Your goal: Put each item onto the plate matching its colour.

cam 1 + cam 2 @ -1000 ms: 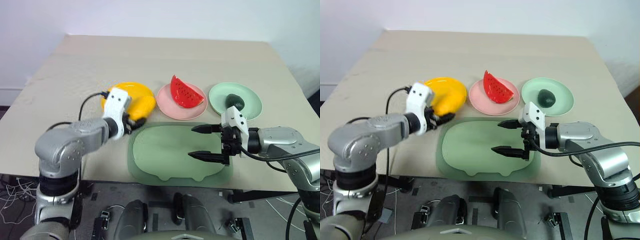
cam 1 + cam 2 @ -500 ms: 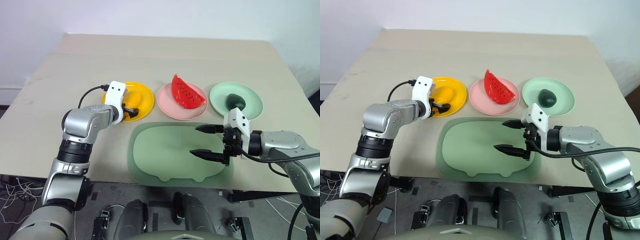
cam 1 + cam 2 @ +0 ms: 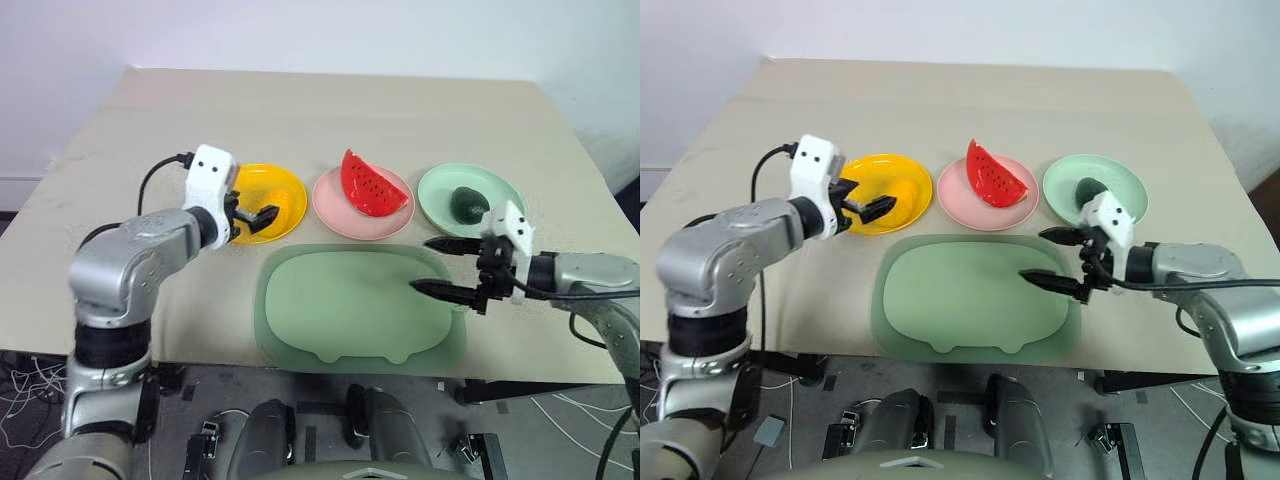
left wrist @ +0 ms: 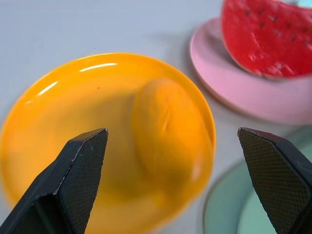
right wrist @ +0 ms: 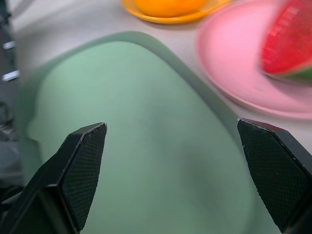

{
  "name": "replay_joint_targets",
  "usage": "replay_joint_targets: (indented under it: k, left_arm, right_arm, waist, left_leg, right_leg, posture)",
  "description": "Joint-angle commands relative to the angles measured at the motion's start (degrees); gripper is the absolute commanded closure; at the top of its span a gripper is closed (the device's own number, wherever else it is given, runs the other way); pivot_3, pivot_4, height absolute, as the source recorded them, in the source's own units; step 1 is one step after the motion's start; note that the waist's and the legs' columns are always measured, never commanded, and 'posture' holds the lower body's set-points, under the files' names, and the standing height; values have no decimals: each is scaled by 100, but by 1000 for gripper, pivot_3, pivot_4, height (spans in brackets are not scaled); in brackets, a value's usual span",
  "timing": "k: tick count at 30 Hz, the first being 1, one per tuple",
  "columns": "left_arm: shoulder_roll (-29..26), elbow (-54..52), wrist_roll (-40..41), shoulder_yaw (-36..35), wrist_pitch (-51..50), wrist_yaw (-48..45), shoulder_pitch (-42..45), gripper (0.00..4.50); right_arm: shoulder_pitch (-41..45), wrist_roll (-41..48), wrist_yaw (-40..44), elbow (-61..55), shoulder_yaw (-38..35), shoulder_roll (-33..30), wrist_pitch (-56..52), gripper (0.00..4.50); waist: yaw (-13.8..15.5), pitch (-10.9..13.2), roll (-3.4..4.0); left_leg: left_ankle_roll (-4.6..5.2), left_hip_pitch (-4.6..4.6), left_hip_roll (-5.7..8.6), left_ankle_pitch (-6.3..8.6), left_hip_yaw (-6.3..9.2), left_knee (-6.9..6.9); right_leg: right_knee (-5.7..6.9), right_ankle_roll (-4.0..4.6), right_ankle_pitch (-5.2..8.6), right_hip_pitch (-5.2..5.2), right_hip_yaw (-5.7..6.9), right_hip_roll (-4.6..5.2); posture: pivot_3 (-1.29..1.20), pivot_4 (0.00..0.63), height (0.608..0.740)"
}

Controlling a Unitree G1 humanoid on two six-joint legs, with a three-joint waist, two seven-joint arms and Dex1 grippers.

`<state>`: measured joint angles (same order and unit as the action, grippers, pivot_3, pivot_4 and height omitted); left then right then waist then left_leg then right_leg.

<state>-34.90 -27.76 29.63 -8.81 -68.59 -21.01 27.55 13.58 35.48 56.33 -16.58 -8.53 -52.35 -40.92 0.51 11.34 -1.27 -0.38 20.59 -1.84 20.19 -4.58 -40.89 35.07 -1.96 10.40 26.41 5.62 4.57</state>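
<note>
On the bench (image 3: 120, 130), three plates are sitting in a row beyond the big sage-green tray (image 3: 350, 310). My left pincer (image 3: 250, 215) is hovering wide open and empty over the near edge of the yellow plate (image 3: 285, 185), where the mango (image 4: 165, 131) is lying. My right pincer (image 3: 440, 267) is hanging spread open and empty over the tray's right end. The watermelon wedge (image 3: 370, 185) is resting on the pink plate (image 3: 335, 215), and the avocado (image 3: 466, 203) is sitting on the mint green plate (image 3: 500, 225).

Beige table (image 3: 330, 120) – three plates (image 3: 290, 195) in a row, green tray (image 3: 350, 310) nearer
</note>
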Motion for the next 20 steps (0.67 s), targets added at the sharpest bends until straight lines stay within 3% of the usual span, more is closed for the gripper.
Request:
replay_joint_targets:
  k: [1,6,10,20]
  left_arm:
    - [-528,-694,102,-744,946,-780,-808,25]
    - [-700,-768,196,-1357,2047,-1708,-2601,25]
    - [-738,-691,150,-1423,2598,-2127,-3406,25]
    - [-220,-539,358,-1138,2888,-1861,-3135,25]
  right_arm:
    - [-13,-164,110,428,-351,-161,268,0]
    - [-561,-83,166,598,-939,-10,585,0]
    - [-1105,-28,373,530,-1256,3,850,0]
    - [-1449,129,222,360,-1443,55,632,0]
  waist:
    - [8,1,1]
    - [63,0,2]
    - [67,0,2]
    - [23,-2,6]
  left_leg:
    - [0,1,-1,0,-1,1]
    - [3,1,0,2,0,0]
    - [10,5,-3,6,-1,-2]
    - [13,2,-6,8,-4,0]
  right_leg:
    - [-1,0,0,1,0,-1]
    - [-4,11,15,-3,1,7]
    - [-10,-1,24,-2,1,10]
    - [-9,-6,24,-1,-2,8]
  posture:
    - [0,150,740]
    - [0,150,740]
    - [0,150,740]
    - [0,150,740]
